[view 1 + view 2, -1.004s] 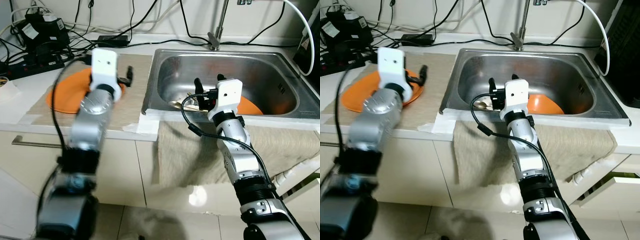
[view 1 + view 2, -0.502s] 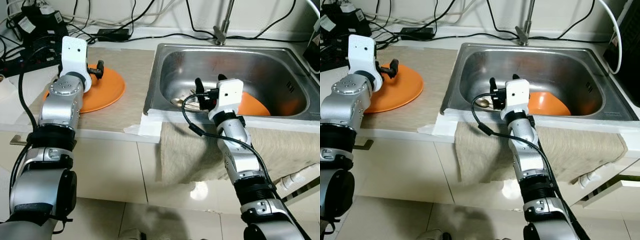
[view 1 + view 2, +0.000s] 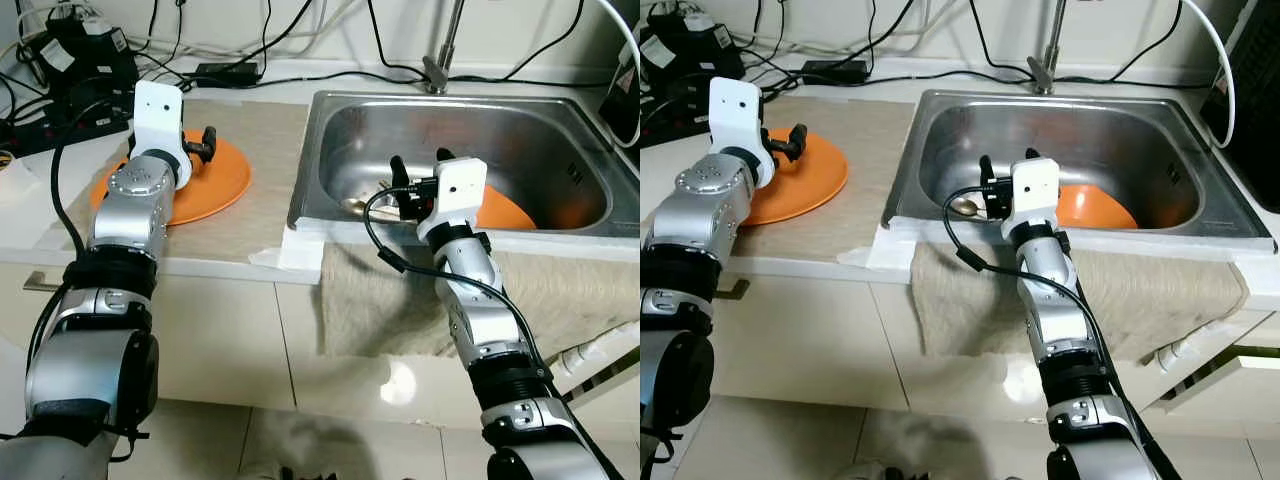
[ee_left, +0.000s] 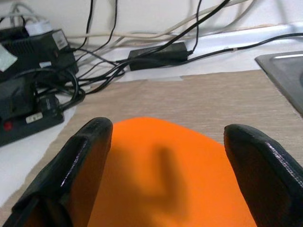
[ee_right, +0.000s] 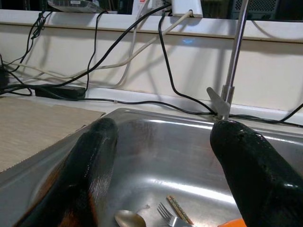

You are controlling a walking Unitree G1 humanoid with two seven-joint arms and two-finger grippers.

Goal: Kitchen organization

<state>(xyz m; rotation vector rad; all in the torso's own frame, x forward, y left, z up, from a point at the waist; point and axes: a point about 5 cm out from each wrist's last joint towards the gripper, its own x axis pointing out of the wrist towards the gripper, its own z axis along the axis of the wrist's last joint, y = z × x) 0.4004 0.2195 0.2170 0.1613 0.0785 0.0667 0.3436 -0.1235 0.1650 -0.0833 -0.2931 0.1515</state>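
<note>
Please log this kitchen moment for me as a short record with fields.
setting: counter mat beside a steel sink
left gripper: open, over the orange plate on the mat
right gripper: open, at the sink's front edge, pointing in
in sink: orange dish, spoon, fork
over sink front: beige towel
behind: faucet, cables, power adapters

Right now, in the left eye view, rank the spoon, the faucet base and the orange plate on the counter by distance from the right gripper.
1. Spoon: in the sink, beside the right gripper.
2. Faucet base: behind the sink.
3. Orange plate: on the counter, under the left gripper.
</note>
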